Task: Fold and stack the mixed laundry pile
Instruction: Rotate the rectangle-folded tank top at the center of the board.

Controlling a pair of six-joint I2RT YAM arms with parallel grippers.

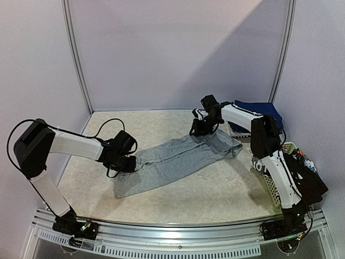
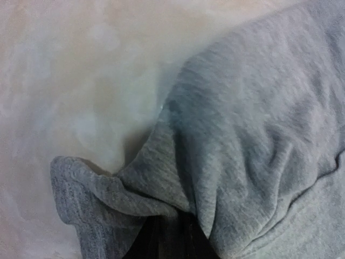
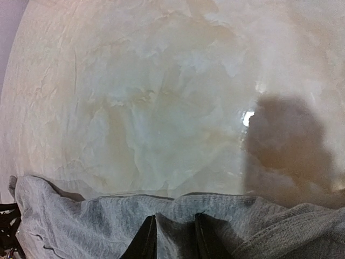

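Shirt (image 1: 178,159): plain heather grey. Table (image 1: 226,189): cream with a faint marbled pattern. Cloth (image 1: 261,108): navy blue. Basket (image 1: 271,188): white lattice. Left arm (image 1: 75,144) and right arm (image 1: 285,178): white links, black joints. Wall (image 1: 172,54): pale lilac.

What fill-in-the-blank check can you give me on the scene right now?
1. The garment held at both ends by the jaws is ___ in colour.
2. The navy blue piece lies at the table's far ___ corner.
3. The white lattice basket stands on the robot's ___ side.
Missing words: grey; right; right.
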